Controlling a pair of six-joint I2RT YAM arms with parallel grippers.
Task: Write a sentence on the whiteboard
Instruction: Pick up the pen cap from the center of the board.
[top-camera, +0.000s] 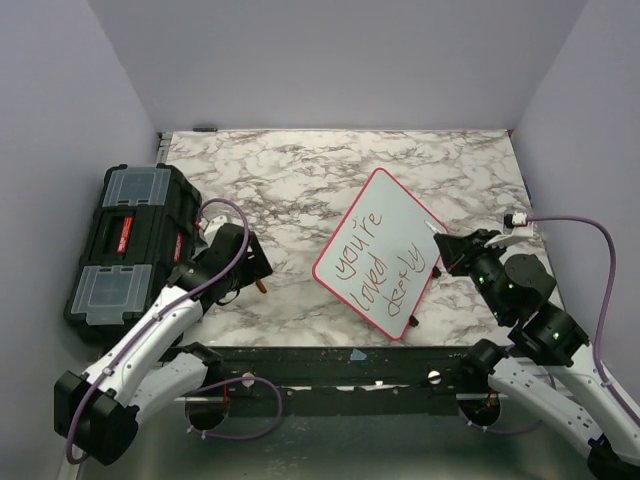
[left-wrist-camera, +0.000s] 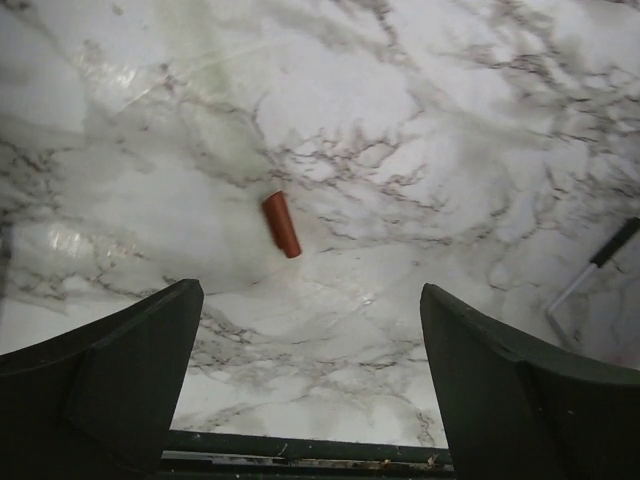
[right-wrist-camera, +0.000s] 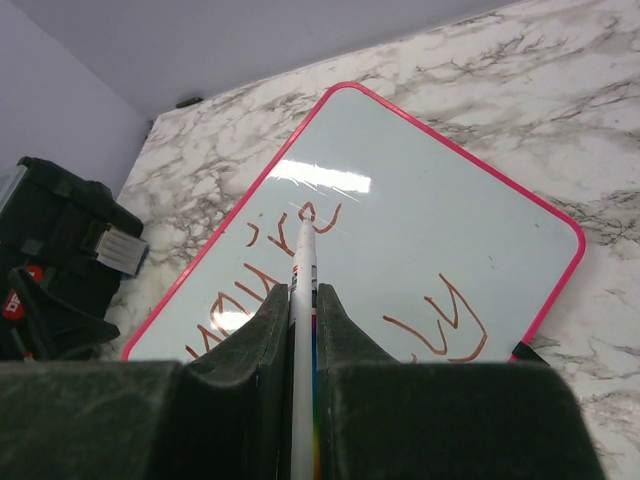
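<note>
Right of the table's (top-camera: 280, 170) middle, the whiteboard (top-camera: 385, 255) lies flat on the marble-patterned top, turned on a diagonal, with one corner pointing toward the back wall and another toward the near edge. Its red-pink frame encloses a glossy pale surface that carries the words "you're loved deeply" in reddish-brown handwriting across three lines.

The right arm (top-camera: 520, 290) reaches in from the board's right side. The right jaws are closed on a slim white marker (right-wrist-camera: 303, 270), which sticks out forward between them over the whiteboard (right-wrist-camera: 400, 190). From the right wrist view its tip sits among the written strokes, though whether it touches the surface cannot be told.

On the left, the left arm (top-camera: 150, 330) bends over the bare table just beside a black toolbox (top-camera: 130, 245) that stands at the table's left edge. The left jaws are spread wide and hold nothing. A small red cap (left-wrist-camera: 282, 224) lies on the marble below and ahead of them, apart from both fingers (left-wrist-camera: 130, 370). From overhead the cap (top-camera: 261, 285) shows just right of the left jaws and well apart from the board.
</note>
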